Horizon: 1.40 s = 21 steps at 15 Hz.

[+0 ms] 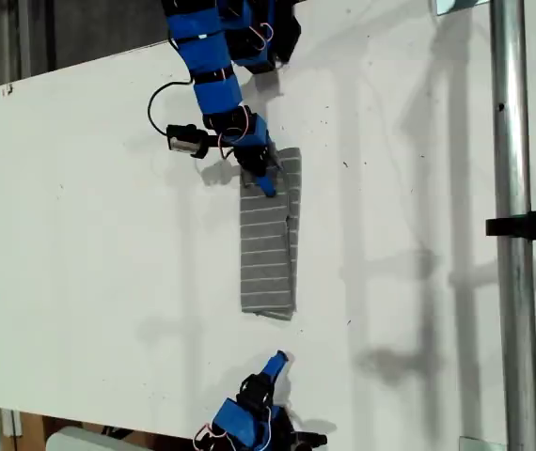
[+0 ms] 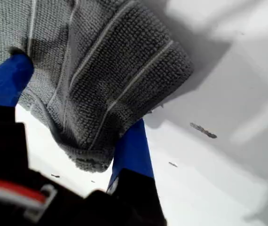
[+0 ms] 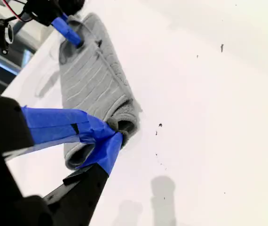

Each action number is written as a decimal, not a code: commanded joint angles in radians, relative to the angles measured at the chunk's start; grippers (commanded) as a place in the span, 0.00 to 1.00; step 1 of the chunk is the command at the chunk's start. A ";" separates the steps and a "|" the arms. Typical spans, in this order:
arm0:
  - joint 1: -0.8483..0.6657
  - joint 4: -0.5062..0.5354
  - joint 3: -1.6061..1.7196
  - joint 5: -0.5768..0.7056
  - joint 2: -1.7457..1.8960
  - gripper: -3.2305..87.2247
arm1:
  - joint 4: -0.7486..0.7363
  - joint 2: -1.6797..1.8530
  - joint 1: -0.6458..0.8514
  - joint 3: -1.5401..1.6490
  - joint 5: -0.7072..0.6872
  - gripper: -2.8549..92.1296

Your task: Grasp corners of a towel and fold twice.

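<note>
About to pinch one end of the soft grey towel with thin white stripes, my first gripper has its blue-taped jaws on either side of a bunched corner of the cloth, as the first wrist view shows: fabric hangs between the two blue fingers and drapes over them. The towel lies as a narrow strip, apparently already folded once lengthwise, on the white tabletop, about midway between the table's two long edges. Its long axis runs from my first gripper straight toward my second gripper, which hovers just past the towel's free end without touching it. In the second wrist view the jaws of my second gripper are pressed together at their tips with nothing between them, and the rolled open end of the strip sits right beyond them.

I judge the second fold to be the step in hand: the end about to be gripped must travel along the strip's length toward the free end. My first gripper is the one closing on the cloth; my second gripper is nearest the free end and could pin it.

The tabletop is bare and matte white with faint specks. A metal pole crosses near the edge at the exterior view's right, well apart from the towel.
</note>
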 commanded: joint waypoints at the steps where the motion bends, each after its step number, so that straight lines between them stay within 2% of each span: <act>1: 0.014 0.006 -0.026 -0.005 0.009 0.01 | -0.103 -0.044 0.031 -0.078 -0.044 0.34; 5: 0.021 0.006 -0.023 -0.006 0.009 0.01 | -0.112 -0.083 0.078 -0.120 -0.129 0.17; 6: 0.021 0.006 -0.020 -0.002 0.009 0.01 | -0.072 -0.092 0.086 -0.132 -0.089 0.04; 9: 0.012 0.003 -0.018 0.018 0.009 0.01 | 0.058 -0.143 0.097 -0.232 -0.117 0.03; 11: 0.011 0.003 -0.023 0.023 0.009 0.01 | 0.348 -0.101 0.041 -0.337 -0.091 0.03; 14: 0.011 0.003 -0.023 0.026 0.009 0.01 | 0.864 0.158 -0.118 -0.512 0.028 0.03; 15: 0.008 0.002 -0.021 0.031 0.009 0.01 | 0.942 0.158 -0.143 -0.604 0.020 0.03; 18: -0.008 -0.002 -0.023 0.044 0.009 0.01 | 0.807 -0.190 -0.101 -0.963 -0.186 0.03; 21: 0.008 0.000 -0.025 0.031 0.009 0.01 | 0.614 -0.402 -0.069 -1.160 -0.284 0.03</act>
